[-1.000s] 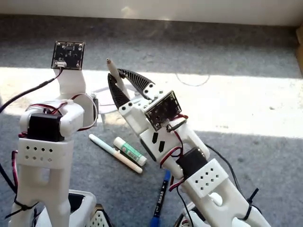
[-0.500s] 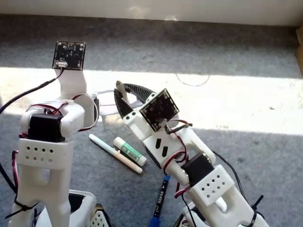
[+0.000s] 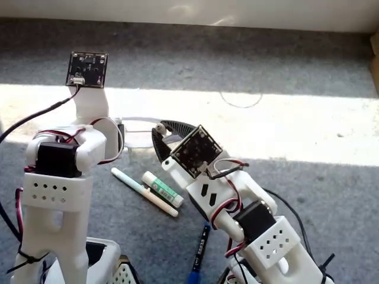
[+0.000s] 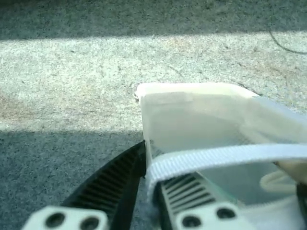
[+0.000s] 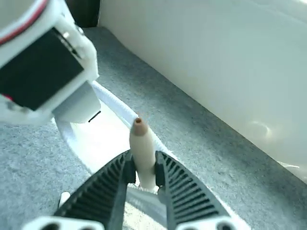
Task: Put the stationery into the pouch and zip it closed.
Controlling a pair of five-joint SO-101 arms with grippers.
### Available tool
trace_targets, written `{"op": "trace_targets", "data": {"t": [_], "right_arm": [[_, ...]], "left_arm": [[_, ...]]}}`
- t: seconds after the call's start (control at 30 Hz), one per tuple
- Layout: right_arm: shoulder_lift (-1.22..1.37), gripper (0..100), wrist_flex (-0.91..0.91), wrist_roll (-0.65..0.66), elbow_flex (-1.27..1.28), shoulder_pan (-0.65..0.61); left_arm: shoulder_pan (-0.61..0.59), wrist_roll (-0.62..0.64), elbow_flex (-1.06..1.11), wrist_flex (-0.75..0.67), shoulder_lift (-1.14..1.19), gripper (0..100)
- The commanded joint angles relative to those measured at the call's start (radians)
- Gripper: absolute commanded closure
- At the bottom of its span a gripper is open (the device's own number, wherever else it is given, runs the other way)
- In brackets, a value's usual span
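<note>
Left arm: the left arm (image 3: 59, 171) stands at the near left corner of the grey surface (image 3: 296, 71), its wrist raised over the middle.
Left claw: the left claw (image 4: 146, 167) is pinched narrow on the pouch (image 4: 192, 115), with one end of the pouch's woven rim between its ribbed black jaws.
Pouch: clear plastic with a white rim, it sits about the middle of the surface in a band of sunlight. Its mouth gapes open and the zip is not done up.
White pen: the white pen (image 3: 144, 191) lies flat toward the near edge, slanting from the left arm's base toward the right arm.
Glue stick: the glue stick (image 3: 162, 189) lies just beside the white pen on its right and nearly parallel to it; whether the two touch cannot be told.
Right claw: the right claw (image 5: 143, 160) hangs over the pouch's open mouth, closed on a pen.
Held pen: the cream held pen (image 5: 141, 141) stands up between the jaws with its brown-tipped end pointing toward the far edge and the white wall (image 3: 237, 12). Its lower end is hidden by the claw.
Blue pen: the blue pen (image 3: 200, 248) lies at the near edge under the right arm, well apart from the pouch.
</note>
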Motion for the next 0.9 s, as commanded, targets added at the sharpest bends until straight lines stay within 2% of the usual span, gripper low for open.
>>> {"op": "trace_targets", "data": {"t": [0.0,0.13,0.63,0.87], "right_arm": [[-0.005,95.3,0.054,0.011,-0.005,0.015],[-0.007,85.3,0.107,0.009,-0.005,0.015],[-0.012,85.3,0.124,0.009,-0.005,0.013],[-0.088,85.3,0.354,0.008,-0.136,0.013]], "left_arm": [[-0.019,-0.006,-0.008,-0.017,-0.024,100],[-0.019,-0.006,-0.008,-0.017,-0.024,100],[-0.019,-0.006,-0.008,-0.017,-0.024,100],[-0.019,-0.006,-0.008,-0.017,-0.024,100]]}}
